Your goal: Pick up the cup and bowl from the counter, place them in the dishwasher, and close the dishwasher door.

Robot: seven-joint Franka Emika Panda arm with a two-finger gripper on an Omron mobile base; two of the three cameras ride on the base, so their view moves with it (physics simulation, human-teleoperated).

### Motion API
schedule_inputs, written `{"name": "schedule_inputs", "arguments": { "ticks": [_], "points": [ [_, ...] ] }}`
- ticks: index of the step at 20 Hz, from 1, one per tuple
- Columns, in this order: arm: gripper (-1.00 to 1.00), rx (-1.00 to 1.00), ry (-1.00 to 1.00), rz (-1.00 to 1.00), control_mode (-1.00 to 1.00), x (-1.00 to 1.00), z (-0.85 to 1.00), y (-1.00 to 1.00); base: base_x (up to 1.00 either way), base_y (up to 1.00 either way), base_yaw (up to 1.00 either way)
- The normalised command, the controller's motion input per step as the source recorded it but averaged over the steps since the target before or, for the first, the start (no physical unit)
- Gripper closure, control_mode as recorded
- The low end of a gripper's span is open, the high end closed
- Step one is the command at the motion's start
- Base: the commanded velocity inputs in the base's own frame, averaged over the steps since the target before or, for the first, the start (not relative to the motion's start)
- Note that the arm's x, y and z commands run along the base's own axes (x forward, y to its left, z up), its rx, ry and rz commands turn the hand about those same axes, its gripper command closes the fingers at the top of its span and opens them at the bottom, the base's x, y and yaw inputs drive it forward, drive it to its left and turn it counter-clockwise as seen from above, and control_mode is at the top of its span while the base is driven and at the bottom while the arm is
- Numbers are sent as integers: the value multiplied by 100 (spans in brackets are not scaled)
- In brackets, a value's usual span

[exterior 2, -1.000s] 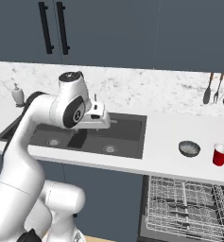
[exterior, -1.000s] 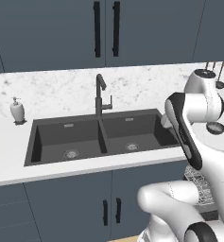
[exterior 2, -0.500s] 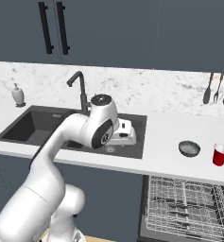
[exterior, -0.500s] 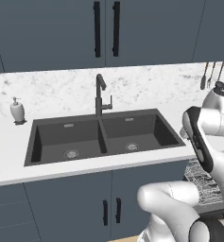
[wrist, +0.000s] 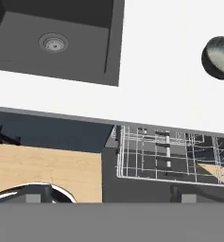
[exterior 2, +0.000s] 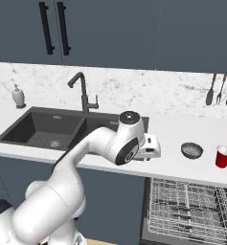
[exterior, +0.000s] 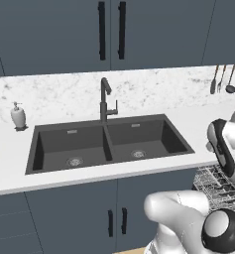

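The red cup (exterior 2: 224,156) stands at the far right of the white counter (exterior 2: 182,131), with the dark grey bowl (exterior 2: 192,150) just left of it. In the hand view the bowl (wrist: 219,56) lies at the upper right. My gripper (exterior 2: 152,150) hovers over the counter's front edge, between the sink and the bowl and apart from both. It points down, and its tips (wrist: 108,194) stand wide apart and open with nothing between them. Below the counter the dishwasher's wire rack (exterior 2: 191,210) (wrist: 170,158) is pulled out over the lowered dark door (wrist: 132,186).
A dark double sink (exterior: 109,144) with a black faucet (exterior 2: 81,91) fills the counter's middle. A white soap bottle (exterior: 18,116) stands at its far left. Utensils (exterior 2: 220,88) hang on the wall at the right. Wood floor (wrist: 42,170) lies beside the dishwasher.
The arm has swung right, from above the sink to over the counter's front edge closer to the bowl. The cup and bowl have not moved, and the jaws stay open.
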Motion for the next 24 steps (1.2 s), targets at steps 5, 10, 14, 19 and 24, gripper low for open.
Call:
{"name": "schedule_inputs", "arguments": {
  "ticks": [5,10,14,19,24],
  "points": [
    [-100,-4,15,4,-100,21,-4,-52,0,0,0],
    [-100,-1,1,6,-100,31,-10,-70,0,0,0],
    [-100,0,-1,6,-100,27,-3,-63,0,0,0],
    [-100,2,-6,3,-100,32,-6,-64,0,0,0],
    [-100,0,-1,0,-100,30,-1,-65,0,0,0]
  ]
}}
